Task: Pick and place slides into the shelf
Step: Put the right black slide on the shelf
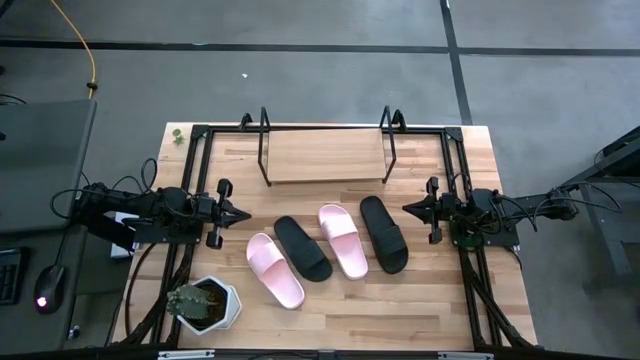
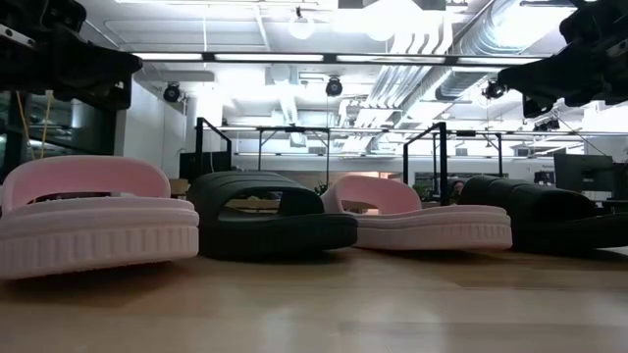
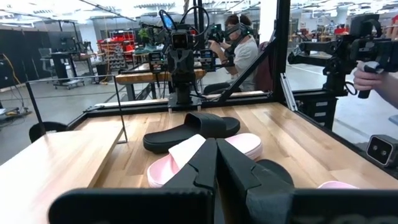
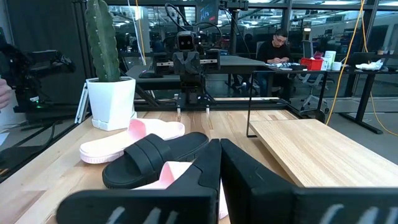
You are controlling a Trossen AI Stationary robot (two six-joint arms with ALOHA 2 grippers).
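Note:
Four slides lie sole-down in a row mid-table, the black pair's toes toward the near edge, the pink pair's toward the far edge: a pink slide [image 1: 274, 268], a black slide [image 1: 302, 247], a second pink slide [image 1: 342, 239] and a second black slide [image 1: 384, 233]. The shelf [image 1: 325, 155], a light board between thin black frame ends, stands behind them at the far edge. My left gripper [image 1: 243, 214] [image 3: 216, 144] hovers shut left of the row, pointing right. My right gripper [image 1: 408, 208] [image 4: 220, 144] hovers shut right of the row, pointing left. Neither touches a slide.
A cactus in a white pot [image 1: 205, 303] stands near the table's near-left corner. A black metal frame [image 1: 196, 135] runs round the table. Bare wood lies between the slides and the near edge. Beyond the table a person [image 3: 245, 43] sits and a hand [image 3: 372, 78] shows.

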